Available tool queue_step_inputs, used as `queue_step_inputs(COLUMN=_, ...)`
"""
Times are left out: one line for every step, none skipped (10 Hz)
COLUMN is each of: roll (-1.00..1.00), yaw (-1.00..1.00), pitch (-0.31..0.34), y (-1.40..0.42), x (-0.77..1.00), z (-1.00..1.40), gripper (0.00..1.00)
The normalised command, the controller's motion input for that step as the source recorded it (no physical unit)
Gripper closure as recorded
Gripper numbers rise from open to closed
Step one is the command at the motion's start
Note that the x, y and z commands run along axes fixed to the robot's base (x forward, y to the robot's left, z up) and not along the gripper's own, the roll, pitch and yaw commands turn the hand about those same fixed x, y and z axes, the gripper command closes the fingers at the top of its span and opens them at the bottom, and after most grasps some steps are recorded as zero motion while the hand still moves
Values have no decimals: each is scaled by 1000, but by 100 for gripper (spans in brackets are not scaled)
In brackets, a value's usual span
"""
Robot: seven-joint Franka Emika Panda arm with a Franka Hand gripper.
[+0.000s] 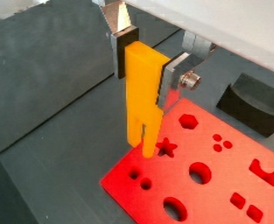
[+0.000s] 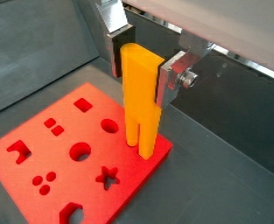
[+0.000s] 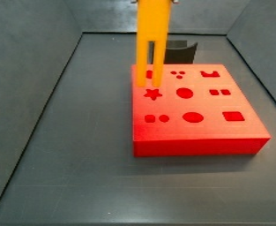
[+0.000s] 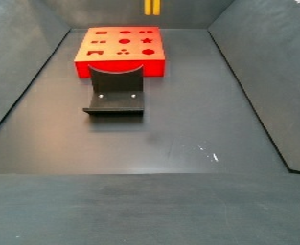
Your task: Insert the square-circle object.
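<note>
Your gripper (image 1: 147,54) is above the flat red block with shaped holes (image 1: 221,188), its two flat silver finger plates closed onto the upper end of the square-circle object (image 1: 143,96), a tall, narrow orange-yellow bar. In both wrist views you can see one finger (image 2: 116,39) on the bar's far face and the other (image 2: 175,74) pressed against its near edge, so the bar is firmly clamped.

The bar (image 2: 143,103) hangs upright from your gripper (image 2: 147,54), with its two-pronged end pointing down. In a side view the bar (image 3: 153,40) runs out of the top of the frame, and its prongs end over the block's (image 3: 199,124) far-left area, just above the star-shaped hole. You cannot tell from these views whether the prong tips touch the block's surface or sit slightly clear of it. In a wrist view the prongs reach down close to the block's (image 2: 69,162) edge.

In a side view only the lower tip of the bar (image 4: 152,8) shows, above the far edge of the red block (image 4: 120,48). The dark L-shaped fixture (image 4: 115,94) stands on the grey floor just in front of the block, touching it or nearly so. The arm itself is out of view in both side views.
</note>
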Motion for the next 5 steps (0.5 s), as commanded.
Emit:
queue_step_inputs(roll=239, yaw=206, pitch=103, y=-246, x=680, z=-166, gripper=100)
queue_step_inputs(roll=0, yaw=0, pitch=0, y=0, x=160, z=-109, gripper=100)
queue_step_inputs(roll=-9, yaw=0, pitch=0, y=0, x=0, z=0, gripper=100)
queue_step_inputs(roll=124, yaw=0, pitch=50, y=-126, x=229, z=-277, gripper=100)
queue_step_inputs(roll=316, yaw=189, pitch=84, y=-417, x=443, z=-286, gripper=100)
